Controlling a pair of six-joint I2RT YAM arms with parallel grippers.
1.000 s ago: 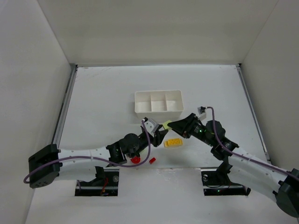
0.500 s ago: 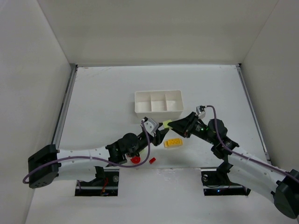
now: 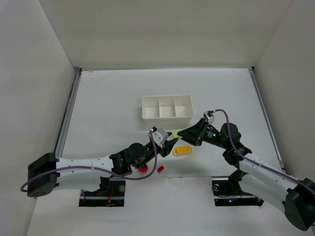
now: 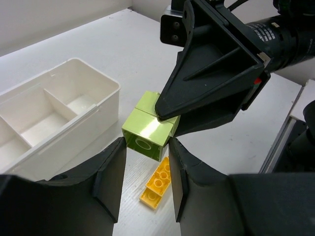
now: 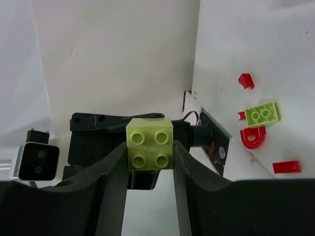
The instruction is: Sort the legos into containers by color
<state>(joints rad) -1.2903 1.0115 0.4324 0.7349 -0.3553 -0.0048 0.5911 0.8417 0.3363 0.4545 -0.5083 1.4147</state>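
Gripping the light-green square brick [image 5: 149, 143] by its sides, the right gripper [image 3: 180, 132] holds it off the table [image 3: 108, 108], near the white tray [image 3: 166, 117]. The left gripper [image 4: 146, 147] has its jaws spread around the brick; whether they touch it is unclear. The yellow brick [image 3: 182, 150] lies beneath.

light: bright, even | shadows: soft, faint | glare: sheen on green lego [image 4: 149, 132] | wrist-view foreground: blurred

light-green lego [image 4: 149, 132]: smooth glossy plastic, bright sheen on one face
yellow brick [image 4: 158, 183]: smooth plastic, mild shine
red bits [image 5: 252, 136]: shiny plastic
tray [image 4: 93, 105]: white plastic, smooth, faintly glossy
surface [image 3: 108, 103]: matt white, fine wood-like grain
right end effector [image 4: 165, 117]: matt black plastic
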